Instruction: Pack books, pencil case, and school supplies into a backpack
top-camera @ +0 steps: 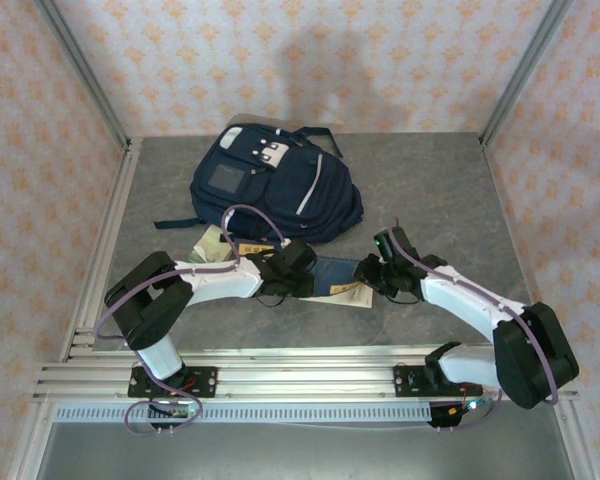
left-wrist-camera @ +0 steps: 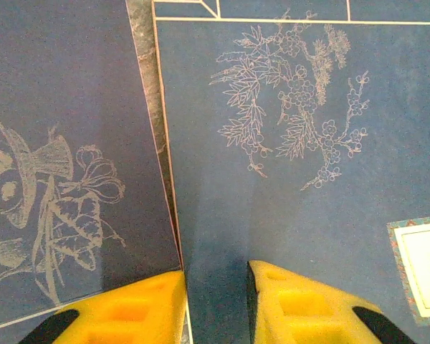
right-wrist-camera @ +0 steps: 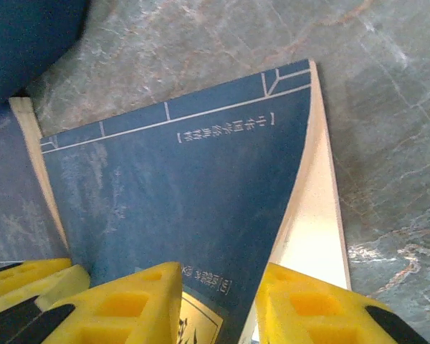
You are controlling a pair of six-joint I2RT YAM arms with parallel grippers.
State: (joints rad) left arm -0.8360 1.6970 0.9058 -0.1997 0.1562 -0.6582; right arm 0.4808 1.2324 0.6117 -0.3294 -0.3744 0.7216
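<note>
The navy backpack (top-camera: 275,185) lies at the back of the table, its corner also in the right wrist view (right-wrist-camera: 29,36). Two navy books lie side by side in front of it (top-camera: 335,272). My left gripper (top-camera: 302,275) (left-wrist-camera: 216,301) rests on the blossom-printed book (left-wrist-camera: 294,179), next to the other book (left-wrist-camera: 64,129). Its jaws stand apart, holding nothing. My right gripper (top-camera: 368,272) (right-wrist-camera: 220,301) is open over a book (right-wrist-camera: 186,179). That book's cover curls up off a white page (right-wrist-camera: 315,222), and the cover's edge runs between the fingers. The pencil case is hidden.
A greenish flat packet (top-camera: 212,243) pokes out beside the left arm, near the backpack's front edge. Metal frame rails (top-camera: 100,250) run along the left side and the near edge. Bare grey tabletop (top-camera: 450,190) lies to the right of the backpack.
</note>
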